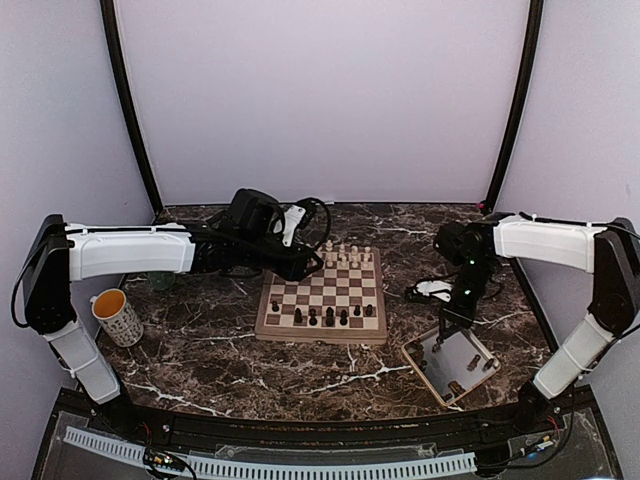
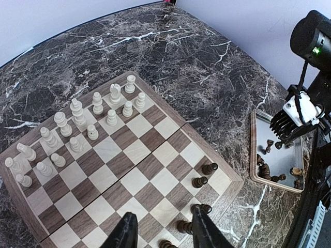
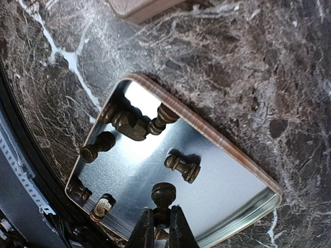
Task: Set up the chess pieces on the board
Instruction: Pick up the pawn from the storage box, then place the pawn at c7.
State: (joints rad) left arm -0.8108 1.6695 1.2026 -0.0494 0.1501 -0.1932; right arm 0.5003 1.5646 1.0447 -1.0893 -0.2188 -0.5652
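— Right gripper (image 3: 161,216)?
— Pinching a dark piece (image 3: 163,194) in the tray (image 3: 227,147); base hidden behind fingers.
— Left gripper (image 2: 161,227)?
— Spread, empty, over the board (image 2: 135,182); fingers cut off at bottom frame edge.

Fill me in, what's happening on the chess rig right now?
The robot is setting up the board. The right gripper is down in the tray, shut on one dark chess piece; more loose pieces lie around it. The left gripper hovers open above the board, holding nothing. The cream pieces stand on the far rows, and some dark pieces stand on the near side.
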